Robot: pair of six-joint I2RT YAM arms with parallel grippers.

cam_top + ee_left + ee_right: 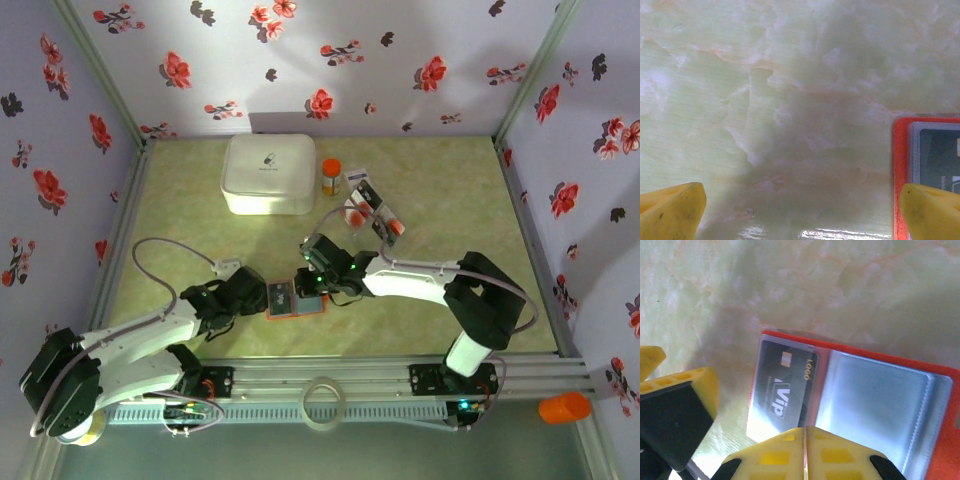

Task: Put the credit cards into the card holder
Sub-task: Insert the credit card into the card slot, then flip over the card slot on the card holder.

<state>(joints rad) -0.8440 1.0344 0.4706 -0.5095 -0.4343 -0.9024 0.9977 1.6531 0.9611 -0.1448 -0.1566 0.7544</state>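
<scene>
The orange-red card holder [296, 298] lies open on the table between the two arms, its pale blue sleeves facing up [875, 405]. A dark credit card [785, 385] printed "Vip" sits in its left pocket. Several more credit cards [370, 205] lie in a loose pile at the back right. My right gripper [805, 432] is shut, its fingertips pressed together over the holder's middle fold [312, 283]. My left gripper [802, 210] stands open at the holder's left edge [900, 150], one yellow finger [932, 210] over the orange rim, bare table between the jaws.
A big white rounded box [267, 173] and a small orange-capped bottle [331, 176] stand at the back. A tape ring [324, 402] lies on the front rail. An orange object [565, 407] sits off the table at the front right. Floral walls close in three sides.
</scene>
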